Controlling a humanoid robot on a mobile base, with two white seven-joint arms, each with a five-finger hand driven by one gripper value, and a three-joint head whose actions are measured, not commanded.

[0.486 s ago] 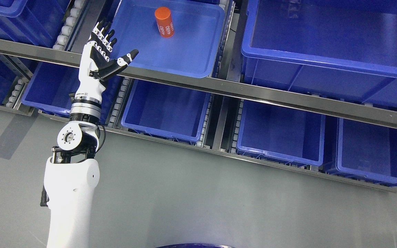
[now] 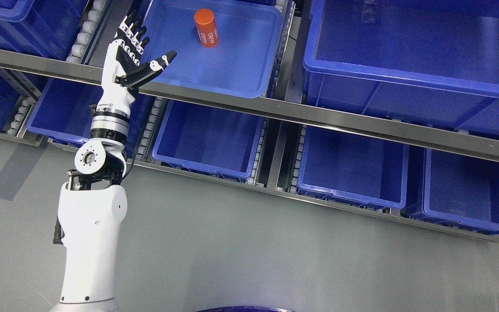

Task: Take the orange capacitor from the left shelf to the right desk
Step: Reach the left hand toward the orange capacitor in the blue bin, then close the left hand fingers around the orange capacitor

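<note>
The orange capacitor (image 2: pixel 206 27), standing in the blue tray (image 2: pixel 249 65) at the upper middle of the frame, is showing white print on its side reading "4680" twice. A smaller white line beside the numbers is showing too blurred to read. Small dark marks on the white wrist (image 2: pixel 111 105) at the left are staying illegible.

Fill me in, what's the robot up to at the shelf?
It is going for the orange capacitor, which stands upright in a shallow blue tray on the upper shelf level. The left hand is raised at the tray's left edge, fingers spread and thumb pointing toward the capacitor, holding nothing. There is a clear gap between hand and capacitor, so the grab has not happened yet. The right arm is not in view. The other blue bins in sight look empty.
</note>
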